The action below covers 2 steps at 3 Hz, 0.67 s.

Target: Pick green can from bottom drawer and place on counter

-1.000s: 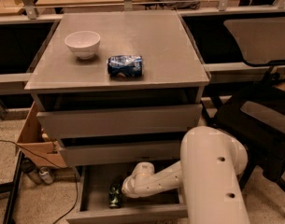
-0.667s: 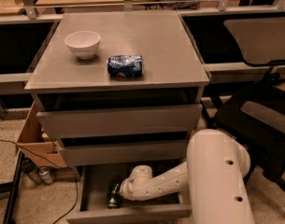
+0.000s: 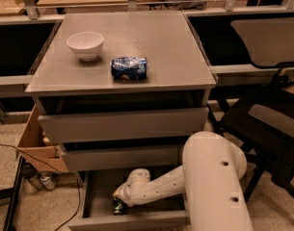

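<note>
Bottom centre of frame: your gripper [image 3: 121, 198] down inside open bottom drawer [image 3: 137, 220], at green can [image 3: 118, 207]; grip state hidden from you.

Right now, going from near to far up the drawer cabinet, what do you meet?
First the bottom drawer → green can with the tool at it inside that drawer → blue and silver can on the counter → white bowl.

I see the bottom drawer [image 3: 95, 196] pulled open, with the small dark green can [image 3: 118, 207] inside near its front. My claw [image 3: 120, 197] hangs just over it. The grey counter [image 3: 161, 42] lies flat above.
</note>
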Each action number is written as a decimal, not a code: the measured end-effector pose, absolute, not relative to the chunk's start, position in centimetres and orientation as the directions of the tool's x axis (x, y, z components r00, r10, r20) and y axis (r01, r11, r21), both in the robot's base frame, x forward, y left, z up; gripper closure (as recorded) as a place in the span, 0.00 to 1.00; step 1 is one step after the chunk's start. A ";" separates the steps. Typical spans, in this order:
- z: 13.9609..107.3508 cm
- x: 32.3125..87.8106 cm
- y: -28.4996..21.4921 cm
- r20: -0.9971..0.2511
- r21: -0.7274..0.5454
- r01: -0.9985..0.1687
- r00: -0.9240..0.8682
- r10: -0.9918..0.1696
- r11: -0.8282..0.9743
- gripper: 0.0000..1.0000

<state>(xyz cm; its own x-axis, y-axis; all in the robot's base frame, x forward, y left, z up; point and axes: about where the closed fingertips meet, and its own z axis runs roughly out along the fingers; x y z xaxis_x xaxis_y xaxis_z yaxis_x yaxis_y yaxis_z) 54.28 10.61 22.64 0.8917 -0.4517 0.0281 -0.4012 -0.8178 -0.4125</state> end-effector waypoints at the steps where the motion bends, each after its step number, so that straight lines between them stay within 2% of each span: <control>1: 21.7 55.3 11.8 0.013 -0.412 -0.388 0.902 -0.431 -0.824 0.00; 2: 20.6 56.0 12.8 -0.011 -0.410 -0.380 0.911 -0.412 -0.829 0.00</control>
<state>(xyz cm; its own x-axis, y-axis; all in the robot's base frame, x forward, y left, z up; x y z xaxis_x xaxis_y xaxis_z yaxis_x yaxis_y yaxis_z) 55.99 12.84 20.63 0.9112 -0.4119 -0.0106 -0.3797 -0.8294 -0.4098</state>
